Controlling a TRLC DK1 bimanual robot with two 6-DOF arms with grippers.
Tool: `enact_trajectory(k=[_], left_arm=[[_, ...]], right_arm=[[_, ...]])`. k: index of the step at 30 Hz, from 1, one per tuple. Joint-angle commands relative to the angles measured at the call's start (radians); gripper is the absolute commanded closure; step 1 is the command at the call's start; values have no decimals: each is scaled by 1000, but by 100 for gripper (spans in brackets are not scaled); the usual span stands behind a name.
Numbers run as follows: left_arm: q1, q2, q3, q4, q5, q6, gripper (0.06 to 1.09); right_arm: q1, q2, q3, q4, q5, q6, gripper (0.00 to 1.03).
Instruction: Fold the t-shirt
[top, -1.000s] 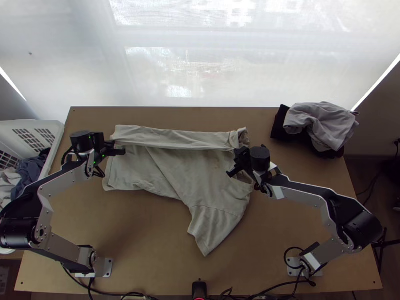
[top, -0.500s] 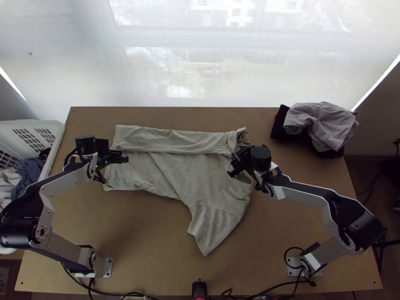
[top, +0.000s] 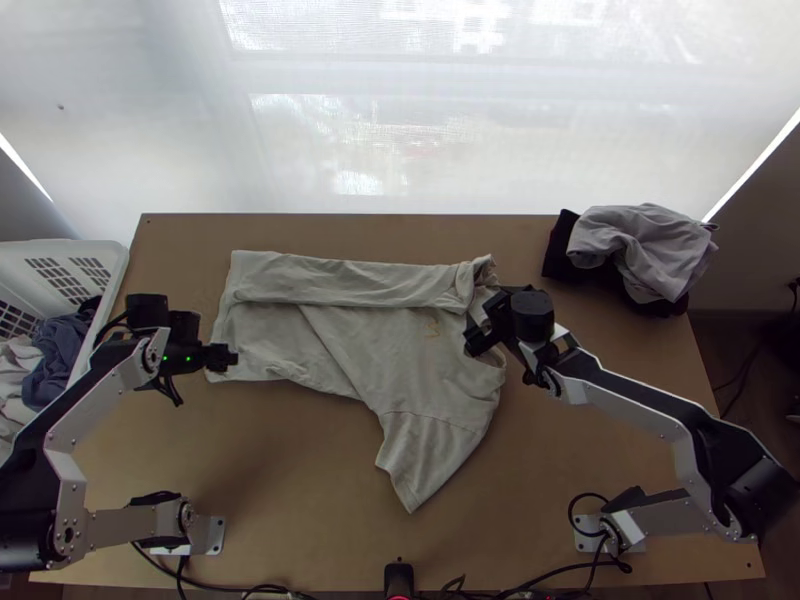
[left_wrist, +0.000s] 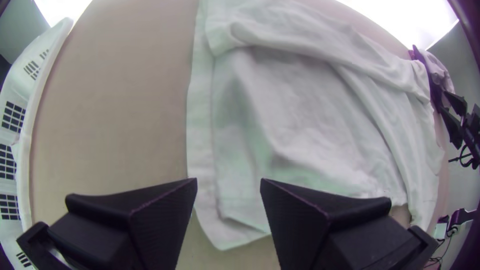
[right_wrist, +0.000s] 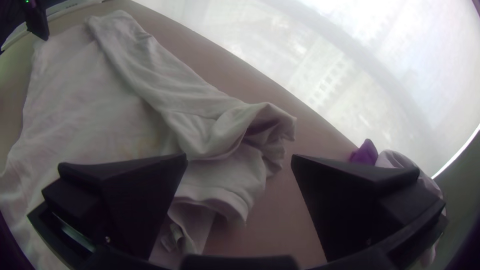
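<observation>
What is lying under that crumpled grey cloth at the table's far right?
Dark cloth sticks out from under the grey cloth, on its left and along its near edge. The rest is covered, so I can't tell what garment it is.

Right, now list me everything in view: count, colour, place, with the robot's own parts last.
t-shirt: one, pale beige, mid-table, far edge folded over
grey garment: one, table's far right corner
black cloth: count unclear, beneath the grey garment
table: one, light brown, under the t-shirt
basket: one, white, at the table's left
blue cloth: count unclear, in the basket
pale cloth: count unclear, in the basket
screen: one, white, beyond the table
cables: several, black, near edge
arms: two, silver-grey and black, left and right
left gripper: one, black, open over the t-shirt's left end
right gripper: one, black, open by the t-shirt's right end
</observation>
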Motion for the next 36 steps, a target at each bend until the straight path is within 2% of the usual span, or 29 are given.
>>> enact_trajectory(k=[1, 7, 15, 20, 22, 23, 25, 28, 31, 36], left_arm=[[50, -134, -59, -139, 3, 29, 44], [44, -175, -87, -144, -7, 21, 44], [8, -85, -119, -39, -10, -17, 45], [7, -52, -125, 14, -8, -23, 59], [4, -40, -118, 22, 1, -25, 60], [4, -35, -113, 27, 3, -29, 64], [4, -37, -104, 31, 4, -46, 77], [4, -57, -101, 36, 7, -63, 102], [-4, -78, -101, 37, 10, -78, 105], [-13, -109, -102, 36, 10, -105, 105]], right_arm=[[18, -91, 7, -148, 16, 3, 5], [24, -134, 10, -221, 16, 14, 5], [36, -175, 21, -278, 16, 13, 5], [50, -219, 32, -361, 14, 7, 5], [79, -239, 33, -405, 14, -4, 5], [99, -249, 33, -430, 14, -9, 5], [150, -264, 36, -485, 14, -15, 5], [240, -276, 50, -575, 5, -32, 5], [360, -276, 67, -663, -9, -32, 5], [558, -236, 75, -703, -40, -32, 5]])
